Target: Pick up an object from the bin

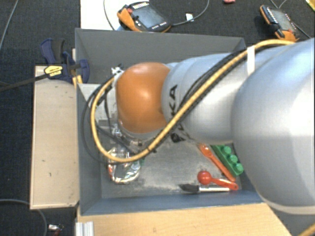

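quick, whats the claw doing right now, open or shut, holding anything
claw: cannot be told, open or shut; it sits low in the bin, toward the view's lower left, below the orange wrist cover.

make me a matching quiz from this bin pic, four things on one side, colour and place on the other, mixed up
Things:
1. block
2. spoon
3. shiny lump
4. wrist cover

Colour and place:
a. orange, on the arm
b. silvery, lower left of the bin, just below the wrist
c. green, at the right, partly under the arm
d. red bowl, lower right, near the bin's lower wall

Pairs: 1-c, 2-d, 3-b, 4-a
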You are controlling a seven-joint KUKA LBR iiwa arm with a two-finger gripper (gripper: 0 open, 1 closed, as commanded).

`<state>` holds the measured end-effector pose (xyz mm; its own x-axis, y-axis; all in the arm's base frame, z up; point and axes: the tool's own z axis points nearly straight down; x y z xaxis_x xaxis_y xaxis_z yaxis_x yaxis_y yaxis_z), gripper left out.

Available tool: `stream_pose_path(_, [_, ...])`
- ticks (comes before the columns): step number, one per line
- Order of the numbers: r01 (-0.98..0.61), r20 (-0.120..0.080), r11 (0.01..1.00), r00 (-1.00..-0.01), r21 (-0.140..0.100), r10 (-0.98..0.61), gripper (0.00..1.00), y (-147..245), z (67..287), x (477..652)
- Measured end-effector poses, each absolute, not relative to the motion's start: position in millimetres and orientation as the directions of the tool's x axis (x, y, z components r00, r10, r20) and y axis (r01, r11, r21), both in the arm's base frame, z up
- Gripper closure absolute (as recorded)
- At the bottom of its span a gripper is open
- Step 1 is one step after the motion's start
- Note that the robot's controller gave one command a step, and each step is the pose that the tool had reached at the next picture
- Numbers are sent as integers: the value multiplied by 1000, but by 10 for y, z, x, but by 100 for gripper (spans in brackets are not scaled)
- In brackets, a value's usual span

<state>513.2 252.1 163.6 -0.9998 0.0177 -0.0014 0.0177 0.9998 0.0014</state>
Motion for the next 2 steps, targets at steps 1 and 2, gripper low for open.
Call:
stream_pose_path(1, [19, -1, 1000, -1000, 2, 19, 0, 2521, 1636, 5132])
stream_pose_path(2, [-28, 1, 1000, -1000, 0, -28, 0, 2033, 1230, 5215])
